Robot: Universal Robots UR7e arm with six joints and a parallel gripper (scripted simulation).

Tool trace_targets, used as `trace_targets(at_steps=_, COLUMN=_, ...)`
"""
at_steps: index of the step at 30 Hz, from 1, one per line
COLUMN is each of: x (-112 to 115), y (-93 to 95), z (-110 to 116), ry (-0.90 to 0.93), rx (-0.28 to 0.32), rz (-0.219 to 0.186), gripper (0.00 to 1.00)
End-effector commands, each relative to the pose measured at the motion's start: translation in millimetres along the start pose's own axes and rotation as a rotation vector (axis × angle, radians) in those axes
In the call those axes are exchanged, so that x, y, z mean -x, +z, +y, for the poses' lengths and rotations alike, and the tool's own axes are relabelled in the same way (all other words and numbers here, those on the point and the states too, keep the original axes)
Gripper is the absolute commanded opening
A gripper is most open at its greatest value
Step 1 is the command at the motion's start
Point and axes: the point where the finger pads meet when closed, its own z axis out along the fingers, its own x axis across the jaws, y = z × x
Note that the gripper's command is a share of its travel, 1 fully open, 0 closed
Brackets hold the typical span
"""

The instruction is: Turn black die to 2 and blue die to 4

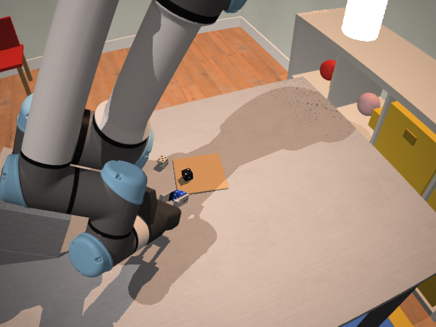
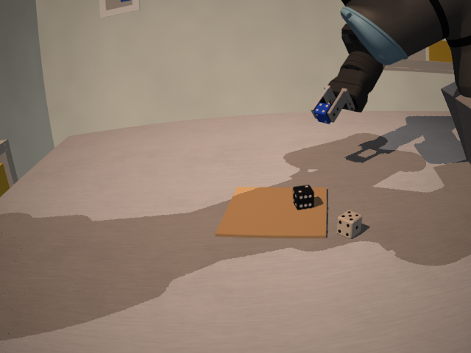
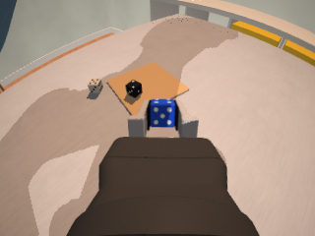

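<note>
Up over the desk [image 1: 299, 211] [image 2: 144, 170] [image 3: 256, 113], short of the mat, my hand [image 1: 177, 197] [image 2: 324, 112] [image 3: 162, 109] has the blue die [image 1: 179, 194] [image 2: 322, 112] [image 3: 162, 114] pinched between its fingers, tilted; I'd guess it's light, stiff and a bit slick, not fragile, so opposite flat faces are the place to grip, squarely, or it could twist on the way down. Looks-wise it's a glossy blue cube with pale pips; 5 faces my wrist, and a 4 shows to the outside view, so imo it needs more tipping until that 4 is up.

Further out, the black die [image 1: 187, 174] [image 2: 303, 197] [image 3: 133, 88] sits on the orange mat [image 1: 209, 172] [image 2: 262, 216] [image 3: 157, 76], near one edge but fully on; looks like 2 on top with 6 on a side, so I'd leave it alone and set blue well apart from it. White die [image 1: 162, 160] [image 2: 349, 223] [image 3: 94, 86] is off the mat, just beside it, 5 up; don't bump that one, lol.
</note>
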Motion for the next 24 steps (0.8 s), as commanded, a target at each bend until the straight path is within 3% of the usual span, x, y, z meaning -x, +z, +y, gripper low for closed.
trace_targets(at_steps=1, x=0.1, y=-0.1, z=0.5, ry=0.000, rx=-0.039, rz=0.002, gripper=0.49)
trace_targets(at_steps=10, x=0.4, y=0.1, z=1.5, ry=0.001, rx=-0.083, rz=0.005, gripper=0.49)
trace_targets(at_steps=24, x=0.5, y=0.2, z=1.9, ry=0.001, rx=-0.090, rz=0.006, gripper=0.49)
